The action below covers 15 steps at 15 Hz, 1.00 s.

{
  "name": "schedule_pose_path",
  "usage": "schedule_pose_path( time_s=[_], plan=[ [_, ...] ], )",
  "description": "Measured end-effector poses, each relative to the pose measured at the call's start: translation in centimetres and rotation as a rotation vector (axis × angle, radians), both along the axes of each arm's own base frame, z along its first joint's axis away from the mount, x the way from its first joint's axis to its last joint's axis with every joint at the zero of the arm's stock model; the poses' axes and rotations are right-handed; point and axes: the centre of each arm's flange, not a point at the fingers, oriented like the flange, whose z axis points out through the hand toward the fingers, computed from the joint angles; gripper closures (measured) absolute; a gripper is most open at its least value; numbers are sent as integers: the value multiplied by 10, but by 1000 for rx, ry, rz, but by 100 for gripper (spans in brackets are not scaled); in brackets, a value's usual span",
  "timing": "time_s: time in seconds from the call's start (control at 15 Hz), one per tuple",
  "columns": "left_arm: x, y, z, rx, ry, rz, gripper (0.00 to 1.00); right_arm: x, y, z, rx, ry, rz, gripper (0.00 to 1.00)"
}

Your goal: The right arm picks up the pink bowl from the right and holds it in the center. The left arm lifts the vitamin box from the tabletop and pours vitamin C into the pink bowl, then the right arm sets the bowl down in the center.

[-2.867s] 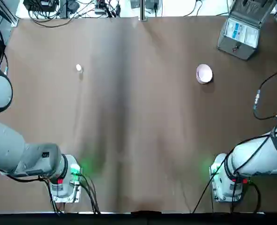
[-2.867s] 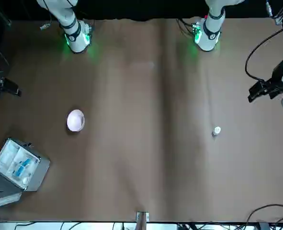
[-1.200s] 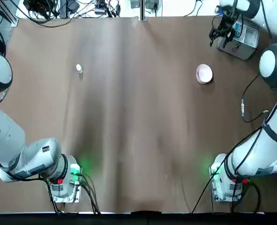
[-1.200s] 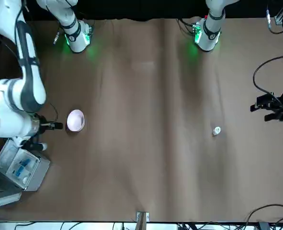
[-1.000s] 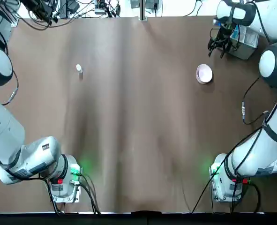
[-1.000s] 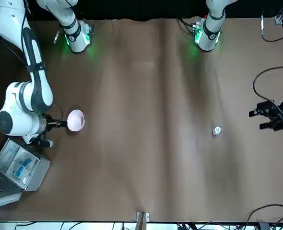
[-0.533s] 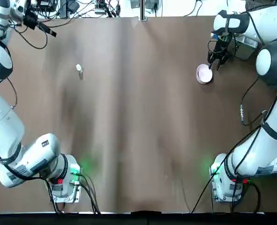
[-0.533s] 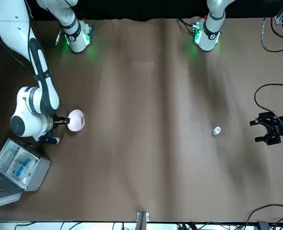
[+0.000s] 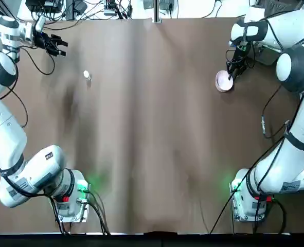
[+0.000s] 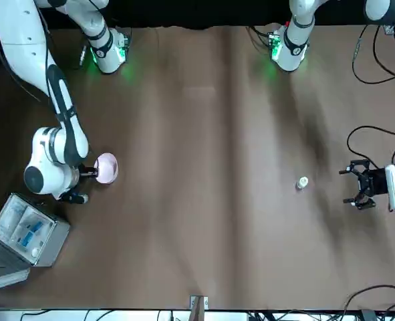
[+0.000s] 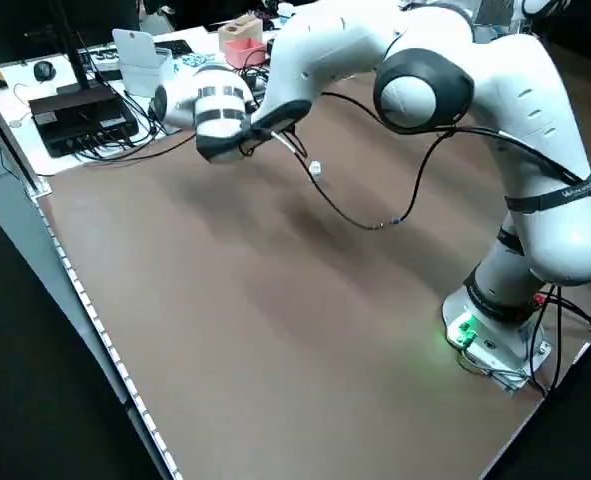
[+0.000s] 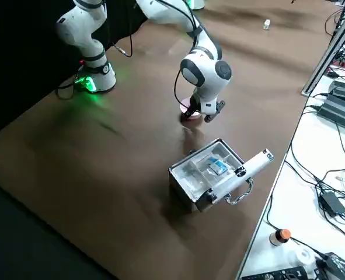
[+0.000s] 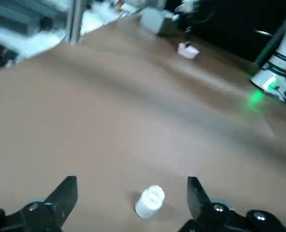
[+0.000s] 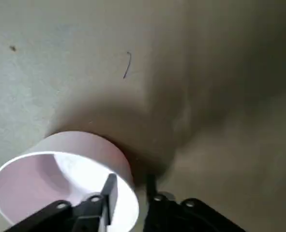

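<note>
— So where did you have the right gripper?
— Narrowed astride the rim of the small pale pink bowl, far right. Your left gripper gaped wide near the tiny white container.

Right end effector reached the pink bowl; left end effector neared the vitamin box.

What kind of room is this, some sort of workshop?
Most likely a robotics lab or test bench. Two white jointed arms, the left arm and the right arm, are bolted to a bare brown tabletop, and cables and electronics boxes crowd the bench along its edge.
</note>
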Motion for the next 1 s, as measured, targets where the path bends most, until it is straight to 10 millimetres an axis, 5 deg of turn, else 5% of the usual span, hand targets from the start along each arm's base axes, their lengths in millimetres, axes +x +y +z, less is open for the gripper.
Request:
schedule_pose_path(
  time_s=[0.47, 0.67, 0.87, 1.0],
  plan=[
    [-23, -7, -87, -166, -132, -119, 0, 0, 4, -2, 3, 2, 4, 96],
    [-31, -6, -107, -193, -269, -176, 0, 1, 5, 2, 4, 2, 7, 97],
    [-35, -10, -125, -213, -311, -196, 0, 5, 22, 7, -13, -8, -11, 97],
    [-36, -16, -135, -226, -303, -201, 0, 10, 53, 16, -46, -9, -56, 97]
  ],
)
